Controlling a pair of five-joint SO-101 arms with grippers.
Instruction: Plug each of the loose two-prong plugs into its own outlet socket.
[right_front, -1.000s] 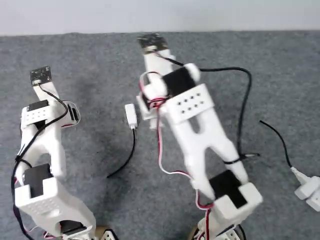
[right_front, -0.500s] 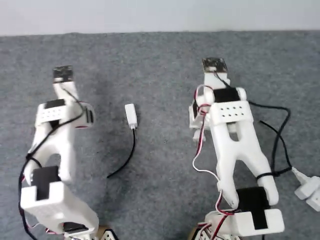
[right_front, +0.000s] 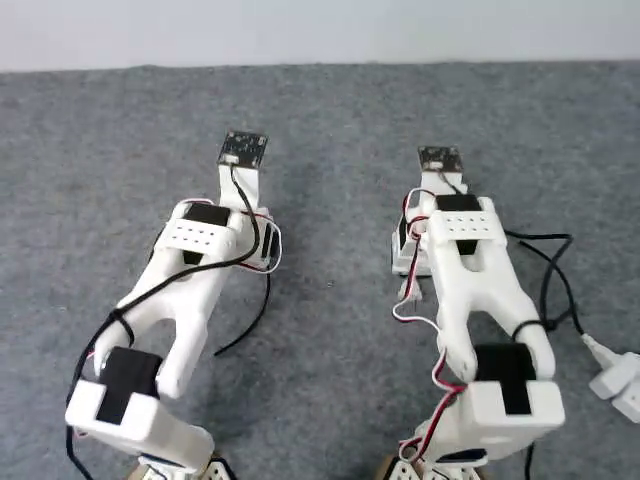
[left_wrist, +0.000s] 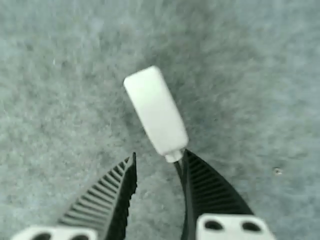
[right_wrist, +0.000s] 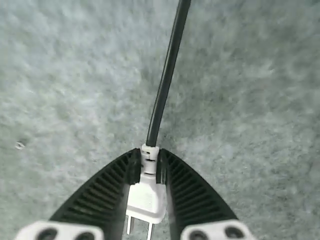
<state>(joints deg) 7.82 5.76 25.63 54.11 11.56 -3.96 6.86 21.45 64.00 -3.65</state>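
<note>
The left gripper (left_wrist: 159, 156) stands part open, its black ribbed jaws just beside the white oblong outlet socket (left_wrist: 156, 111), which lies left of centre on the grey carpet (left_wrist: 250, 75). The right gripper (right_wrist: 148, 151) is clamped on the white two-prong plug (right_wrist: 146, 197); its black cord (right_wrist: 167, 75) leads away.

I am viewing: carpet (left_wrist: 250, 60), looking rough, fuzzy cloth; socket (left_wrist: 156, 111) and plug (right_wrist: 146, 200), showing smooth matt white plastic; cord (right_wrist: 167, 75), shining faintly, smooth black; right gripper (right_wrist: 148, 152) fingers (right_wrist: 100, 195), showing ribbed matt black plastic.

Plug (right_wrist: 145, 200) inside right tool (right_wrist: 147, 153)
</note>
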